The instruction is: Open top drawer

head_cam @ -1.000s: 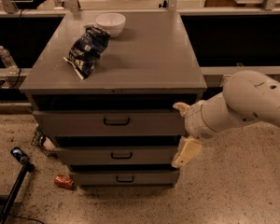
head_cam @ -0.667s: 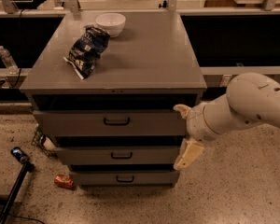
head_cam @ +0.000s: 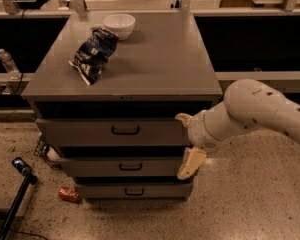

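The top drawer (head_cam: 90,132) is the wide grey front under the cabinet top, with a small dark bar handle (head_cam: 125,130) at its centre. Its front stands further forward than the two narrower drawers (head_cam: 121,167) below it, and a dark gap shows above it. My gripper (head_cam: 186,141) is at the drawer's right end, well right of the handle. It is open, with one cream finger (head_cam: 182,118) at the drawer's top corner and the other finger (head_cam: 190,163) below it, over the second drawer. It holds nothing.
On the cabinet top (head_cam: 160,59) lie a dark chip bag (head_cam: 92,54) and a white bowl (head_cam: 119,24). A water bottle (head_cam: 7,61) stands on the ledge at left. A red can (head_cam: 68,194), a blue can (head_cam: 20,165) and a black pole (head_cam: 12,209) lie on the floor at left.
My gripper has shifted slightly to the left, closer against the right end of the top drawer. The drawer has not visibly moved.
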Controlling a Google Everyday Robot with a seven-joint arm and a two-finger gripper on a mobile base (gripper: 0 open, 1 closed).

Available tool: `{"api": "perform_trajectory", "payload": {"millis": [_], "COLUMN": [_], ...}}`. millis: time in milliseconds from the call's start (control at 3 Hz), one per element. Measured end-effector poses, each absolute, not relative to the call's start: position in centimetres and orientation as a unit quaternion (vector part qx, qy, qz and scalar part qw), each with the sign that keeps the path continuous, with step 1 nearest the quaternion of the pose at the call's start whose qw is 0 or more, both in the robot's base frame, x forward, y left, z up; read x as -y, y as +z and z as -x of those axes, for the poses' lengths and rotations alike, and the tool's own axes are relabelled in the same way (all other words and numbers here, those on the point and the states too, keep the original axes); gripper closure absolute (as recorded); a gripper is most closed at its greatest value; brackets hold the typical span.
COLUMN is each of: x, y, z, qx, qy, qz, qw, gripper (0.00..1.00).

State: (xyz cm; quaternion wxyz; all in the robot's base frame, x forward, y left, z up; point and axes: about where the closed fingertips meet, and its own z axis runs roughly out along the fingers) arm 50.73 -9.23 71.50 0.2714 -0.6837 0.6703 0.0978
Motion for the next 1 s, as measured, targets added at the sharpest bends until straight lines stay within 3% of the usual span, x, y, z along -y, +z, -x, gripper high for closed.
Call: {"api": "perform_trajectory", "payload": {"millis": [1000], "x": [6.0], "y": [68.0], "z": [-57.0], "qx": [-0.651], "qy": [0.100], "qz": [0.702], "qw": [0.272], "gripper": [0.00]}}
